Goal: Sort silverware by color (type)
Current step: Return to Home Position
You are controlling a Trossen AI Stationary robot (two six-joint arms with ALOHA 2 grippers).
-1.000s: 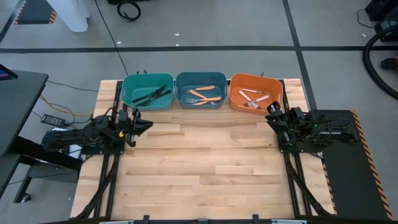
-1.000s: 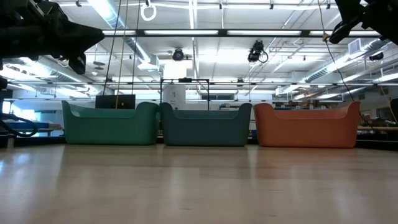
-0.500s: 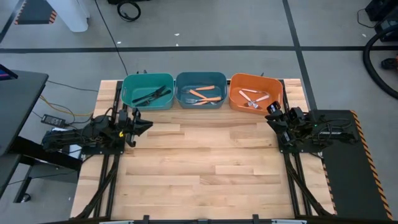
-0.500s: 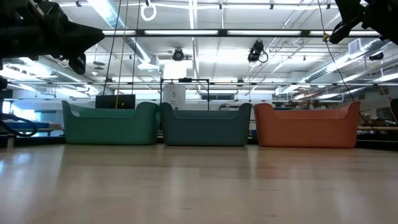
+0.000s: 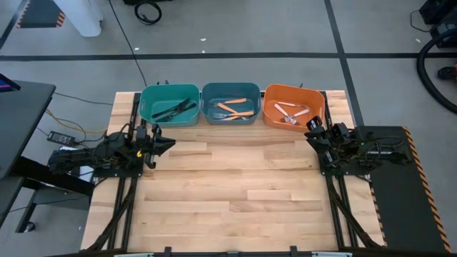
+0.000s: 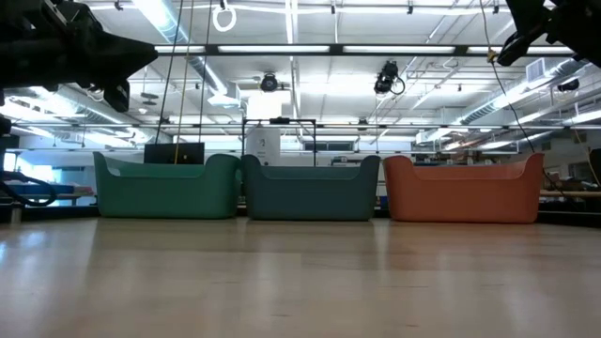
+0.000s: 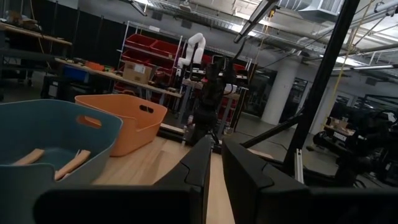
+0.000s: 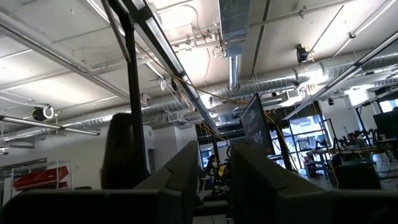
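Three bins stand in a row along the table's far edge. The green bin [image 5: 169, 104] holds black utensils [image 5: 173, 108]. The blue bin [image 5: 230, 104] holds orange-handled utensils [image 5: 230, 109], also seen in the left wrist view [image 7: 65, 163]. Silver-white utensils [image 5: 289, 113] lie in the orange bin [image 5: 293, 106]. My left gripper [image 5: 170, 143] [image 7: 216, 163] hovers shut at the table's left side, near the green bin and pointing right. My right gripper [image 5: 311, 126] [image 8: 214, 162] is partly open and raised at the right side, just short of the orange bin, tipped upward.
The wooden table top [image 5: 235, 185] stretches bare from the bins to the near edge. Black frame rails [image 5: 128, 200] run along its left and right sides [image 5: 343, 207]. In the low view both arms sit high above the bins [image 6: 310, 186].
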